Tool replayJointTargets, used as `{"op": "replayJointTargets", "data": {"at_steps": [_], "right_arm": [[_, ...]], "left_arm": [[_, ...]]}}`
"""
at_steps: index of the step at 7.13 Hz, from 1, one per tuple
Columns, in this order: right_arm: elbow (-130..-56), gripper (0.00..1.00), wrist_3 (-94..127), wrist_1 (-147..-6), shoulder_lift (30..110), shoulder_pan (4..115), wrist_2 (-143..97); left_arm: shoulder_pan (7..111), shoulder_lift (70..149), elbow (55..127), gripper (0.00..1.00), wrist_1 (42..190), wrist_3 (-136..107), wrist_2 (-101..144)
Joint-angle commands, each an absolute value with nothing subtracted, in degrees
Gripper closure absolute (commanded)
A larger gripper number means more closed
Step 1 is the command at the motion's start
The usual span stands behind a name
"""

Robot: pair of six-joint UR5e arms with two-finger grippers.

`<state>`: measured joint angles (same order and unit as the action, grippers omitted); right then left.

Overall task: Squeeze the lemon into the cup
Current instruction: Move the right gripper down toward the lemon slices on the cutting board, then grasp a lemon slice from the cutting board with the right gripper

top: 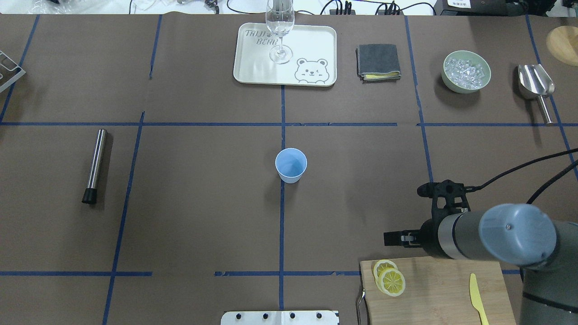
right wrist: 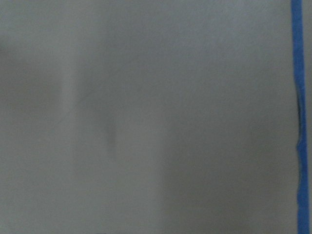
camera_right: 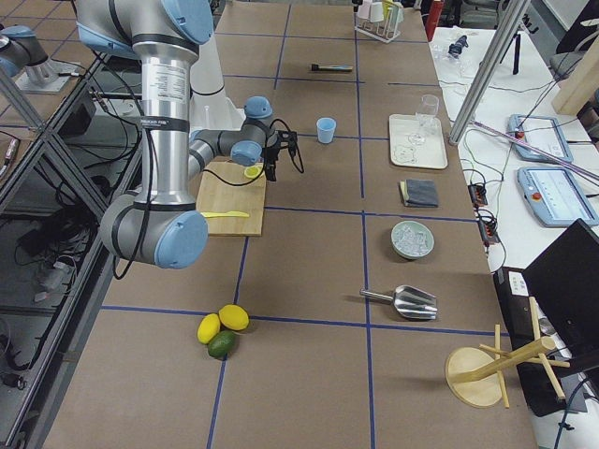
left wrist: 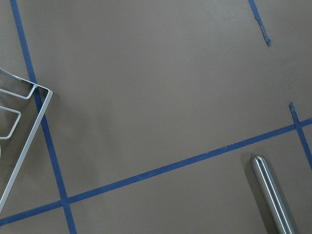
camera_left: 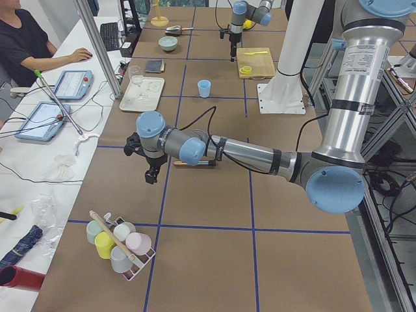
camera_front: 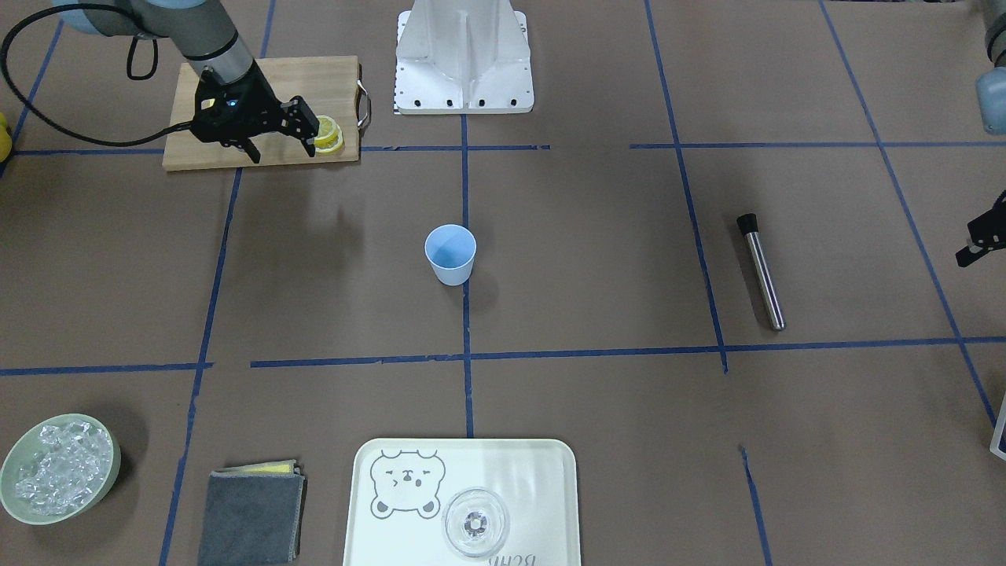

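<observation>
The light-blue cup (camera_front: 450, 253) stands upright at the table's centre and also shows in the overhead view (top: 291, 164). Two lemon slices (top: 389, 278) lie overlapping on the wooden cutting board (top: 438, 291), at its corner nearest the cup; they also show in the front view (camera_front: 328, 134). My right gripper (camera_front: 280, 146) is open and empty. It hovers above the table just past the board's edge, close to the slices (top: 406, 214). My left gripper (camera_front: 981, 234) is at the far side of the table, open.
A metal rod (top: 95, 164) lies on the robot's left side. A yellow plastic knife (top: 476, 298) lies on the board. At the far edge are a tray (top: 257, 63) with a glass (top: 280, 27), a grey cloth (top: 378, 62), a bowl of ice (top: 466, 71) and a scoop (top: 536, 85).
</observation>
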<state>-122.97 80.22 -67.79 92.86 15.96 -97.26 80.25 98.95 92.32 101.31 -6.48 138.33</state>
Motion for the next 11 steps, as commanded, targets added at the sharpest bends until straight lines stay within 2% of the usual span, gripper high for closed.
{"op": "replayJointTargets", "data": {"at_steps": [1,11], "right_arm": [[-123.84,0.0,83.5,-68.2,93.86,7.49,-92.3],[-120.94,0.0,83.41,-70.31,91.76,4.31,-90.18]], "left_arm": [[80.24,98.88,92.2,0.0,101.34,-6.68,138.34],[80.24,98.09,92.11,0.0,101.34,-6.5,138.43]]}}
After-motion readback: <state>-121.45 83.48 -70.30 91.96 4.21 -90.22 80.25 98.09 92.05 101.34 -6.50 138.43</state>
